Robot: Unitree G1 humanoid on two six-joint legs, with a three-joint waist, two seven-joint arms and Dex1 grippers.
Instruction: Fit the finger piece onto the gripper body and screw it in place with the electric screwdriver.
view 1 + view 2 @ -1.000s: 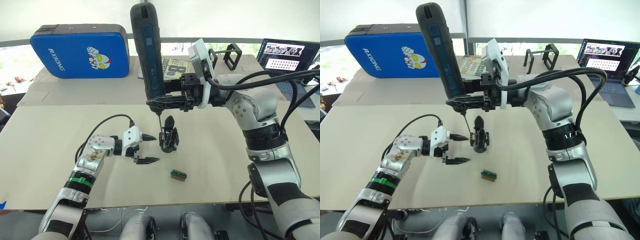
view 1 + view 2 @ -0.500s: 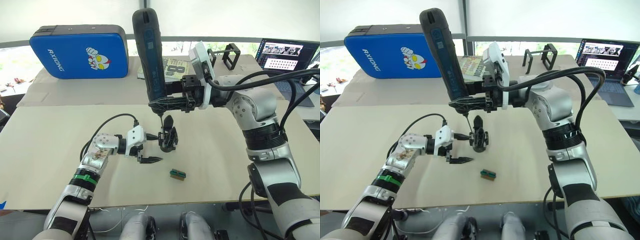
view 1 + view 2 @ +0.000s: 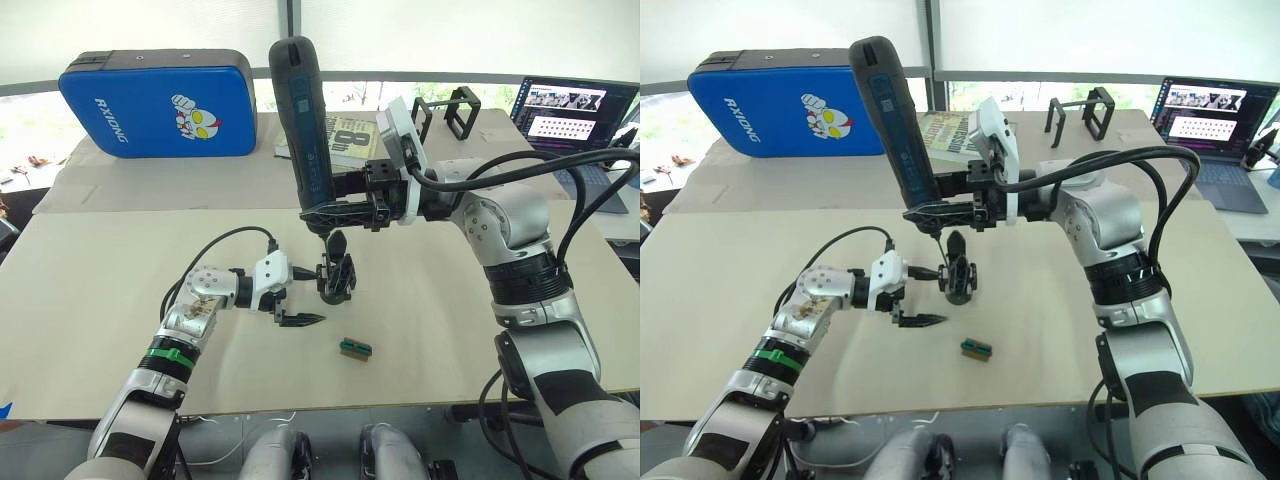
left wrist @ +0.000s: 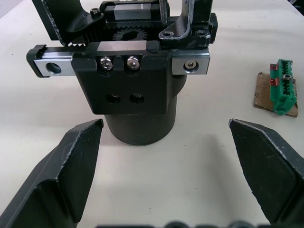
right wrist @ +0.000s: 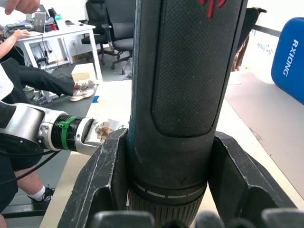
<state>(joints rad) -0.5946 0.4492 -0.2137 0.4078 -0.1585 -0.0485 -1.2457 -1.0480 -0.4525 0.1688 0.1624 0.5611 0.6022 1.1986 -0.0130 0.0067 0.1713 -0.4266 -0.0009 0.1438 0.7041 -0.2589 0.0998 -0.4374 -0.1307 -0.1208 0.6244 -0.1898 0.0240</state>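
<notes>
While the right tool [image 3: 338, 210] grips it, the electric screwdriver [image 3: 304, 120] stands near-upright, bit downward.

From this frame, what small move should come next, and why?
Probably close the left hand on the gripper body to steady it. Its fingers are open on either side of the base, not touching, while the right hand holds the electric screwdriver upright just above the body.

Beige table [image 3: 120, 260] fills most of the frame, with a second beige surface [image 3: 130, 180] butted behind it. Blue padded case [image 3: 160, 103] upper left, open laptop [image 3: 575, 110] upper right (screen lit). Bright windows [image 3: 420, 35] along the top, daylight. Right wrist view: white desk [image 5: 61, 35], office chairs [image 5: 111, 21], a seated person [image 5: 28, 80].
</notes>
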